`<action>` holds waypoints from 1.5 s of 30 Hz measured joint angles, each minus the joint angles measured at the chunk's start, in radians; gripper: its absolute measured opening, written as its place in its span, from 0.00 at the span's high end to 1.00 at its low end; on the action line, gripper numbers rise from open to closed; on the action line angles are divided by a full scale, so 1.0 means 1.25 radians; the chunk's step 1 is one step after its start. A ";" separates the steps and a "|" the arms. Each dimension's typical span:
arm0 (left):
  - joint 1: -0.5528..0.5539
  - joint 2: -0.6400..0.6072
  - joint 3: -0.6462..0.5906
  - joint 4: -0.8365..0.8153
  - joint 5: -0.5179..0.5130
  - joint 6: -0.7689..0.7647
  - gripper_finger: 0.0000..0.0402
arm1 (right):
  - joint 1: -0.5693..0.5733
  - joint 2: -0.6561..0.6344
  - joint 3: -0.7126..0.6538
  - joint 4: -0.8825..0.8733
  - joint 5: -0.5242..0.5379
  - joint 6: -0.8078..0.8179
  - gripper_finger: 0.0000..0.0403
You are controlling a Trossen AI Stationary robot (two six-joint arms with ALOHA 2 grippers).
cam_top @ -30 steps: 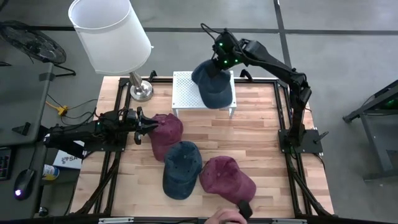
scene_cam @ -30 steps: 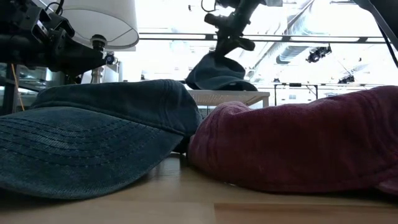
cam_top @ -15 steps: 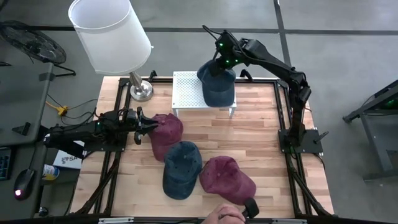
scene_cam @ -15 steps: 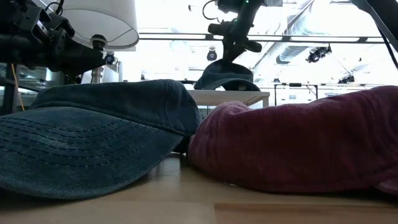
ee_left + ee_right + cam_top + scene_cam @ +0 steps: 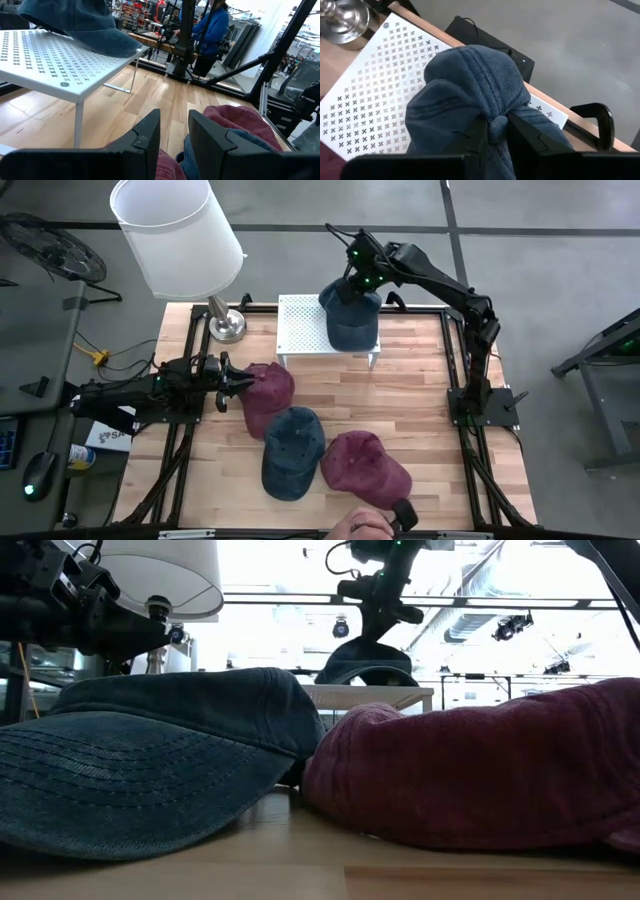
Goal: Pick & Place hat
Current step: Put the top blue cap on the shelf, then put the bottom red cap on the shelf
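A dark blue cap (image 5: 350, 322) sits on the right part of a white perforated stand (image 5: 300, 330) at the table's far side; its brim (image 5: 107, 42) lies flat on the stand top. My right gripper (image 5: 356, 280) is above it, shut on its crown. Three more caps lie on the table: a maroon one (image 5: 268, 395), a blue one (image 5: 292, 450) and another maroon one (image 5: 365, 465). My left gripper (image 5: 232, 383) waits level at the table's left, just beside the first maroon cap, with a narrow gap between its fingers (image 5: 150, 135). My right gripper pinches the top of the blue cap's crown, at the button (image 5: 496, 125), between its two fingers (image 5: 476, 135). It comes from above, slanting in from the far side. The crown is drawn up into a peak under the fingers, while the cap's lower edge and brim rest on the stand.
A lamp with a white shade (image 5: 175, 230) and a metal base (image 5: 226, 326) stands at the far left corner, beside the stand. A person's hand (image 5: 372, 526) with a dark object shows at the near edge. Bare wood lies to the right of the caps.
My right gripper has carried the blue cap a little toward the table's right and down. The cap hung tilted over the stand a second ago; now it is settled on the stand top. The hand at the near edge has shifted slightly.
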 joint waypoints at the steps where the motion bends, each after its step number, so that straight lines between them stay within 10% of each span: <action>1: 0.000 0.000 0.000 0.000 0.000 0.000 0.75 | 0.000 0.000 0.000 0.000 -0.008 -0.006 0.88; 45: 0.000 0.000 0.000 0.000 0.000 0.000 0.75 | 0.027 -0.070 0.000 -0.085 -0.073 -0.052 0.60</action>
